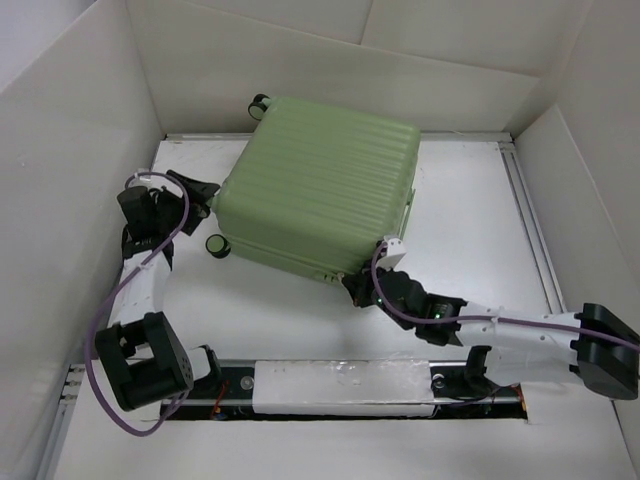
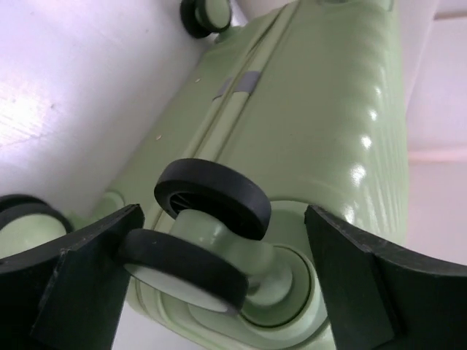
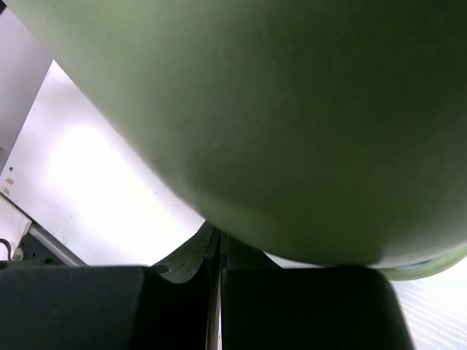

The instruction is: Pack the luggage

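The luggage (image 1: 322, 190), a pale green ribbed hard-shell case, lies closed and flat in the middle of the table. My left gripper (image 1: 205, 196) is at its left end. In the left wrist view that gripper (image 2: 222, 219) stands open, with a black-and-green twin caster wheel (image 2: 208, 197) between its fingers (image 2: 87, 270). Two other wheels (image 1: 260, 103) (image 1: 218, 245) show at the same end. My right gripper (image 1: 358, 287) is shut and empty, its tips against the luggage's near corner. In the right wrist view the green shell (image 3: 292, 109) fills the picture just above the shut right gripper (image 3: 219, 237).
White walls (image 1: 90, 120) close in the table on the left, back and right. A metal rail (image 1: 528, 215) runs along the right side. A white-wrapped bar (image 1: 340, 385) lies along the near edge between the arm bases. Purple cables loop beside both arms.
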`<state>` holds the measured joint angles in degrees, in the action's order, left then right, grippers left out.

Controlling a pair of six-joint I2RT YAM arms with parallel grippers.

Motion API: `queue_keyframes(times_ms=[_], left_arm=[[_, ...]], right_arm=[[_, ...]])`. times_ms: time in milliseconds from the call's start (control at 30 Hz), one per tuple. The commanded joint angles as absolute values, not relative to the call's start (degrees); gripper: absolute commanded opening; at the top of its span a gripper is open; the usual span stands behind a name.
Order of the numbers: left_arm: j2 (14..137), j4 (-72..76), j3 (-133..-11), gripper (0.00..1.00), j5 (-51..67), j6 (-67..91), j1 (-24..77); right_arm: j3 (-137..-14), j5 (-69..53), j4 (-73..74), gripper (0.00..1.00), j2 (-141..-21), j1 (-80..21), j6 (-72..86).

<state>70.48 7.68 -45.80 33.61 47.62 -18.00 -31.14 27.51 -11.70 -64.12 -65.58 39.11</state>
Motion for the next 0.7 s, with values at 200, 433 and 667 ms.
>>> queue_keyframes(times_ms=[200,433,667], left_arm=[[70.0,25.3,-42.4,0.19,40.9,52.1,-16.5],[62.7,30.0,-35.3,0.00,36.6,52.1,-4.0],[51.2,30.8,-24.8,0.00,26.0,53.3,15.4]], right_arm=[[-33.6,19.1,-15.0,0.00,-61.6,-57.5,36.5],[-35.5,10.7,-13.9,0.00,-62.1,-45.9,32.4],[-37.9,0.9,-8.3,0.00,-60.8,-32.4,27.8]])
